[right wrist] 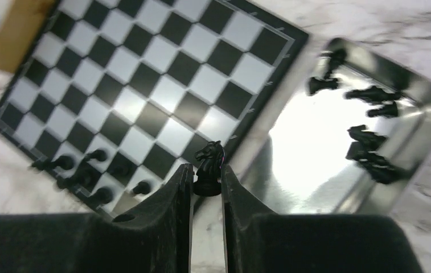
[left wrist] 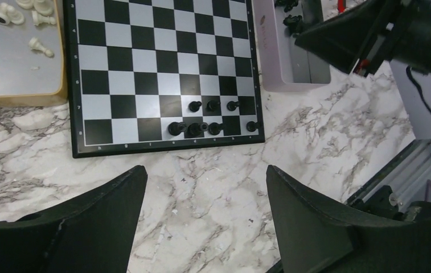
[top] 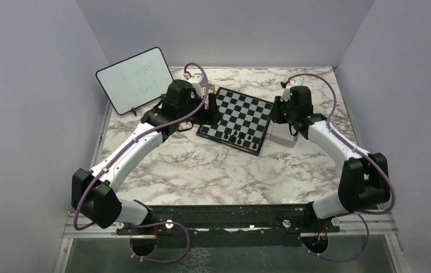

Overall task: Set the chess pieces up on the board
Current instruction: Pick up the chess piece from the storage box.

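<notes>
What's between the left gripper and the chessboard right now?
Nothing but bare marble table: the left wrist view shows it between the left gripper and the chessboard edge.

- A robotics lab test cell: plain lavender-grey partition walls (top: pixel 31 85) box in the workspace on three sides.
- A white-and-black left robot arm (top: pixel 130 149) and a matching right robot arm (top: pixel 329 139) are bolted to a black metal rail (top: pixel 218 219) on a silver aluminium frame (top: pixel 372 226).
- The cell has a marble-patterned tabletop (top: pixel 213 170) and a small black-framed white dry-erase board (top: pixel 135 79).
</notes>
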Robot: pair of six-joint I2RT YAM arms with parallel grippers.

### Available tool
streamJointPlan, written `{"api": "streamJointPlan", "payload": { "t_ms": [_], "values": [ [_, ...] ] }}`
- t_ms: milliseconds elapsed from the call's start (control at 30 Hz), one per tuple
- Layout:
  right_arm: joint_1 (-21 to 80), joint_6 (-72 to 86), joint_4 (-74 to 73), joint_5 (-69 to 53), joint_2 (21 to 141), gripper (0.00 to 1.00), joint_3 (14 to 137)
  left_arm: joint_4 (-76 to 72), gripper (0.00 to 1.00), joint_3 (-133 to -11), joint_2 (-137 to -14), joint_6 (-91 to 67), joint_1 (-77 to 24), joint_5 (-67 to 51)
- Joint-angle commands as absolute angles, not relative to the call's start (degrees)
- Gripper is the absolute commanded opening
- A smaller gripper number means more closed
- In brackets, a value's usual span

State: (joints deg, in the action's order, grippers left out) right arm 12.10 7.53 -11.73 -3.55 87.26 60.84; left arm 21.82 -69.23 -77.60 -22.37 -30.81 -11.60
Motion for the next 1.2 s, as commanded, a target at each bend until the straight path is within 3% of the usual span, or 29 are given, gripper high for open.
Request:
{"api": "streamJointPlan", "payload": {
  "t_ms": [0, 267, 467, 667, 933, 1167],
  "values": [
    [16.5, 6.9, 4.6, -14.1, 78.2, 0.16, 51.2, 26.4, 0.75, -74.5, -80.0, -25.1, -30.3, -15.4],
    [26.8, 4.3, 24.6, -22.4, 66.1, 0.19, 37.4, 24.3, 0.66, -78.9, -84.1, -29.4, -30.2, -26.0],
    [29.3, 4.1, 32.4, -28.3, 61.4, 0.19, 33.9, 20.7, 0.59, -79.5, -86.7, -34.3, -30.2, -35.7],
    [31.0, 3.5, 31.7, -29.2, 61.4, 0.2, 34.7, 17.7, 0.52, -78.4, -88.1, -36.1, -30.3, -42.5],
    [31.3, 3.8, 31.0, -29.3, 61.8, 0.19, 35.5, 12.4, 0.58, -76.0, -87.2, -38.5, -30.6, -43.9],
    [31.4, 3.9, 30.6, -29.3, 61.9, 0.19, 36.0, 12.4, 0.43, -75.7, -88.5, -38.8, -31.2, -44.1]
  ]
}}
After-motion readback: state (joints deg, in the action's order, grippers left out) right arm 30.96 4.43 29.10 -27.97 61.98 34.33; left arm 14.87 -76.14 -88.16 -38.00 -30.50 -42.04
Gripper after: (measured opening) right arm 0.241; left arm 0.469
